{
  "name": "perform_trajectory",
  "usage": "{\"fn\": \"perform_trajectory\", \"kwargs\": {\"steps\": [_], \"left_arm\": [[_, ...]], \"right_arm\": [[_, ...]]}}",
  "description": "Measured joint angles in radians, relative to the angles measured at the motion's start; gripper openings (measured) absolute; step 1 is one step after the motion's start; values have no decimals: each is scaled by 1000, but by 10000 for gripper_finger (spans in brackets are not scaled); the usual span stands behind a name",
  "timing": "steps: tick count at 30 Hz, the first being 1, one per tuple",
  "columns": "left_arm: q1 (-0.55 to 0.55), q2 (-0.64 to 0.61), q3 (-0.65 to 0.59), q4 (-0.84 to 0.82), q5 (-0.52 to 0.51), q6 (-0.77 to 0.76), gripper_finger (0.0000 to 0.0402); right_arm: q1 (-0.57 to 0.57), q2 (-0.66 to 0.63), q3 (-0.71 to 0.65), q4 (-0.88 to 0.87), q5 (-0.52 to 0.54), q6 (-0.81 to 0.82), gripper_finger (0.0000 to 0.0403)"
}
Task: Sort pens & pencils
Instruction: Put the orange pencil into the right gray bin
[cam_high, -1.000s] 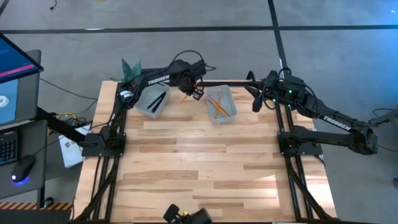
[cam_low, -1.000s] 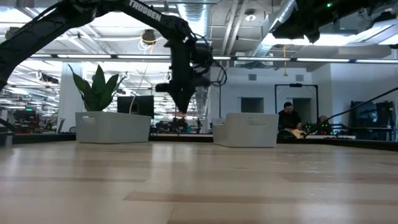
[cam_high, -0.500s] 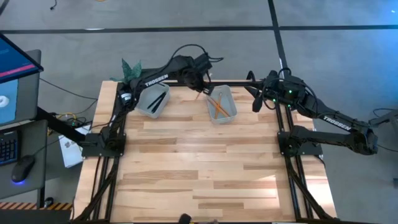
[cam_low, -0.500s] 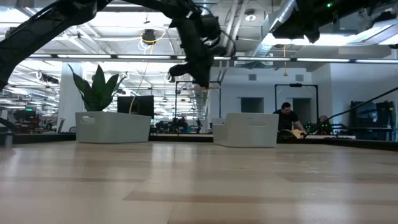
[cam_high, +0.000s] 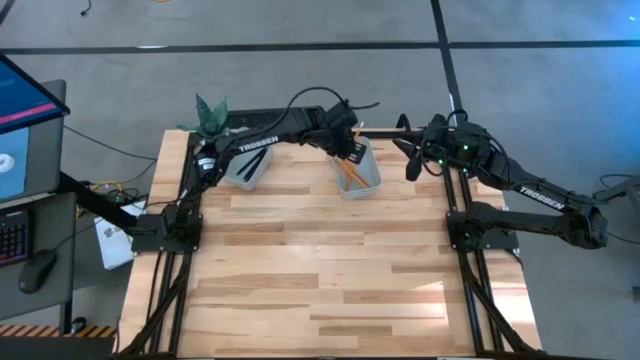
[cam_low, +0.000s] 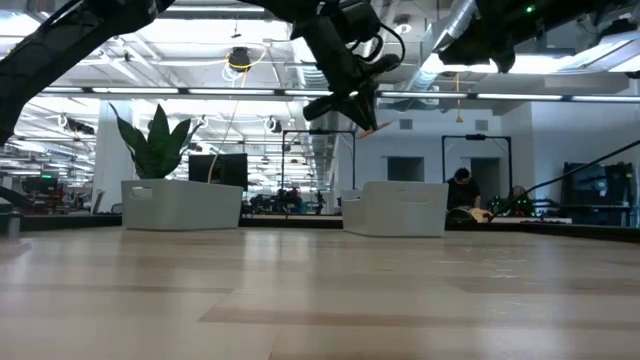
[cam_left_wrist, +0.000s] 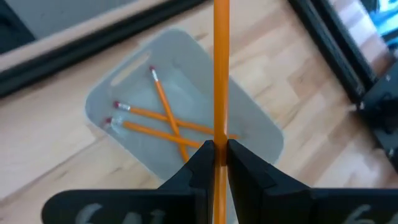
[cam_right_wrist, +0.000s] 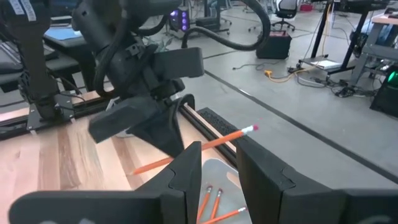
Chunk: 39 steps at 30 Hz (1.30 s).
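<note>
The left end effector (cam_left_wrist: 214, 152) hung above the right-hand grey bin (cam_high: 368, 178) at the far edge of the tabletop (cam_high: 320, 260), presumably so that its load could drop straight in with its own kind; three pencils (cam_left_wrist: 163, 118) already lay crossed on that bin's floor, which suggests it was the pencil bin; the left-hand bin (cam_high: 243, 166), near the potted plant (cam_high: 211, 110), showed dark sticks inside, probably the pens (cam_high: 252, 160), though they were too small to be sure.

The left end effector was clenched on a single orange pencil (cam_left_wrist: 220, 68), its fingers pinched nearly together on the shaft; the pencil lay roughly level, its pink eraser end pointing away from the arm, clear of the bin's rim and not yet released.

The right end effector (cam_right_wrist: 214, 165) waited off the tabletop's far right corner, fingers partly apart and grasping nothing; it touched neither bin.
</note>
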Motion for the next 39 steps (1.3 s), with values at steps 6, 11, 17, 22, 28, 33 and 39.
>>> {"fn": "perform_trajectory", "kwargs": {"steps": [6,11,17,22,28,33,39], "left_arm": [[-7,29,2,83,-10,-24,25],[-14,101,-1,81,5,-46,25],[-12,139,-1,49,-2,-51,25],[-11,160,0,62,31,-56,25],[-8,176,1,50,43,-33,25],[-7,182,0,36,48,-32,25],[-8,181,0,35,51,-22,25]], "right_arm": [[0,0,0,0,0,0,122],[1,0,0,-3,0,0,122],[12,0,0,-10,-1,0,122],[13,0,0,-14,0,-5,122],[13,0,0,-15,0,-7,122],[13,0,0,-16,0,0,122],[13,0,0,-23,0,0,122]]}}
